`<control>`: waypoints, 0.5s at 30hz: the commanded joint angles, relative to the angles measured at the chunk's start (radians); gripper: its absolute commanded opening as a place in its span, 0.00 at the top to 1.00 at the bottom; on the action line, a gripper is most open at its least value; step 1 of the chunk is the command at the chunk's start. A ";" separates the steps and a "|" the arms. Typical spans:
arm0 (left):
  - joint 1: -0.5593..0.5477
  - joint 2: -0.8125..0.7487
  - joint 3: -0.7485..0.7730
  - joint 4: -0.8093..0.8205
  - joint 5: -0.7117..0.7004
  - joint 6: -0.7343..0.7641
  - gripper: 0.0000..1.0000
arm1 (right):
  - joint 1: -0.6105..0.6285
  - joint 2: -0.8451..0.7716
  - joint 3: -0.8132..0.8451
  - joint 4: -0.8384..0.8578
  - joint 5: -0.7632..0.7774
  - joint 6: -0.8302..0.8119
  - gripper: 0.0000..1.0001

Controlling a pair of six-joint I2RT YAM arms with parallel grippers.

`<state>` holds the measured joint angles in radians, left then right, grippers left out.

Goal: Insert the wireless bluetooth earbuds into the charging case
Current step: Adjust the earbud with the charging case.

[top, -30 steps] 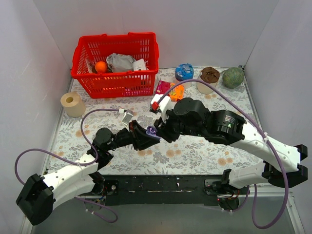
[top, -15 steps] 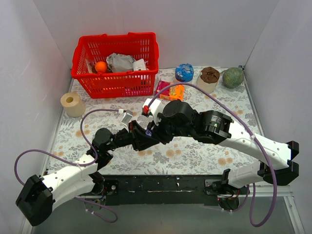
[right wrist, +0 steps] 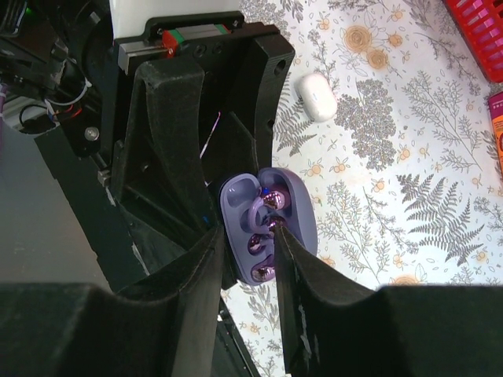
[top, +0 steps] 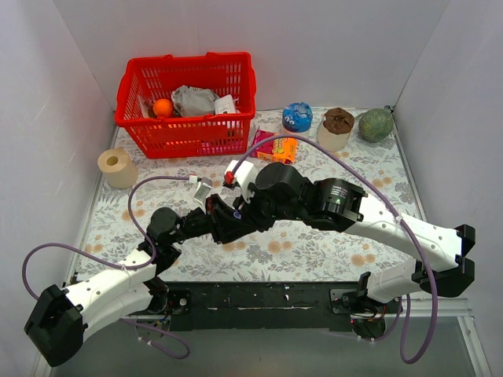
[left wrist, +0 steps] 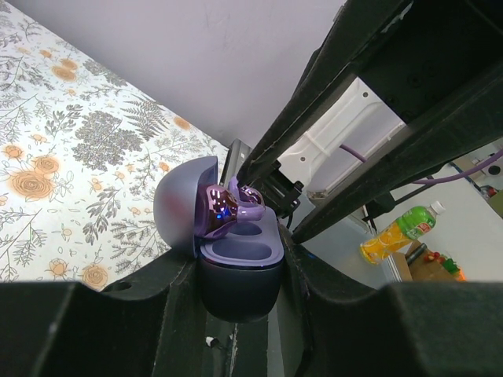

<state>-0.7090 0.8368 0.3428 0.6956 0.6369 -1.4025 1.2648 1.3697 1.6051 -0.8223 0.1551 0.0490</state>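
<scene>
**Case gripped in my left jaws, lid up**

On the floral table (top: 314,247), in front of the red basket (top: 189,135), my two arms meet. My left gripper (top: 225,224) is clenched on the charging case (left wrist: 236,275), which stands with its lid open. My right gripper (right wrist: 247,236) has its tips at the case's open mouth; I cannot tell whether they grasp anything. A shiny purple earbud (left wrist: 216,212) sits at the case's rim, against the lid.

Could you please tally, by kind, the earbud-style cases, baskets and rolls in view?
Cases: 2, the lavender charging case and the white case
Baskets: 1, the red basket
Rolls: 1, the tan roll
Total: 4
</scene>
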 commanded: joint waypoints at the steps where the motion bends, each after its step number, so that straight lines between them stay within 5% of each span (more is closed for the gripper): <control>1: 0.005 -0.022 0.035 -0.005 0.010 0.013 1.00 | 0.004 0.006 -0.007 0.051 0.017 -0.001 0.61; 15: 0.005 -0.030 0.027 -0.004 0.017 0.014 1.00 | 0.004 0.011 -0.030 0.060 0.072 0.005 0.69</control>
<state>-0.7078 0.8356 0.3428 0.6731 0.6395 -1.4021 1.2663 1.3815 1.5871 -0.7891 0.1883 0.0517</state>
